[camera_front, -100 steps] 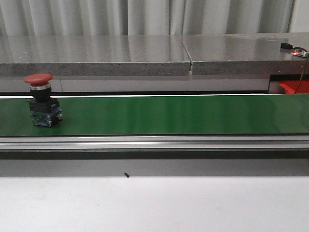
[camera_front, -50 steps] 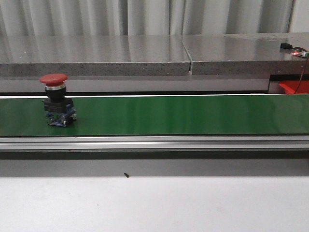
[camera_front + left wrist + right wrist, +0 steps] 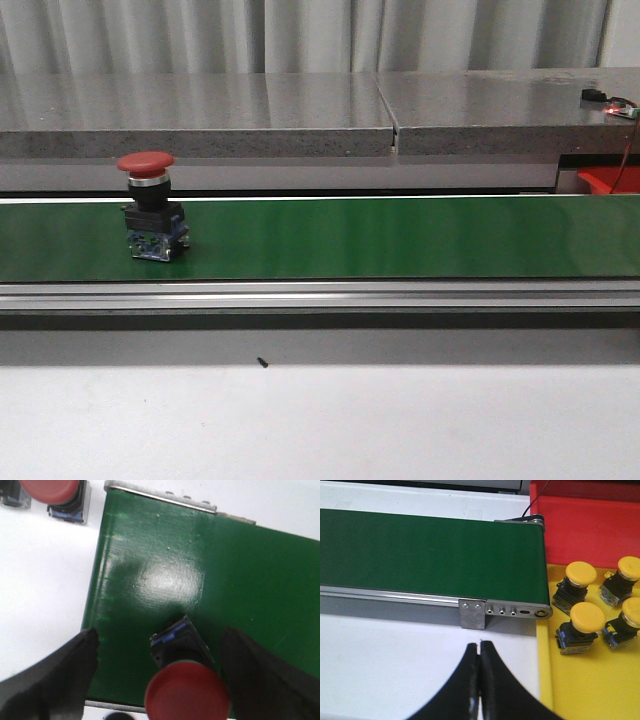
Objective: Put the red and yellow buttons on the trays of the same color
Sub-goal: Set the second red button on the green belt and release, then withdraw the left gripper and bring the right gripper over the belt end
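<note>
The left gripper (image 3: 159, 670) is spread wide with nothing in it, fingers (image 3: 50, 675) straddling a red button (image 3: 186, 690) that stands upright on the green belt (image 3: 400, 238), so that arm looks like it's hovering straight over the left end of the belt. From the front another red button (image 3: 150, 215) sits at the left part of the belt, cap up, body on the belt surface, and neither arm shows in that view at all. Over on the right, the right gripper (image 3: 480, 680) has its fingers pressed together, holding nothing, hanging over bare white table (image 3: 395, 655) just near of the belt's right end. Beyond it is the yellow tray (image 3: 580, 680) with four yellow buttons (image 3: 585, 625) in it, and the red tray (image 3: 590, 525) lies just far of that. My guess: the button has to reach the right end before the right arm can grab it for the red tray, and it's well apart from that arm right now.
</note>
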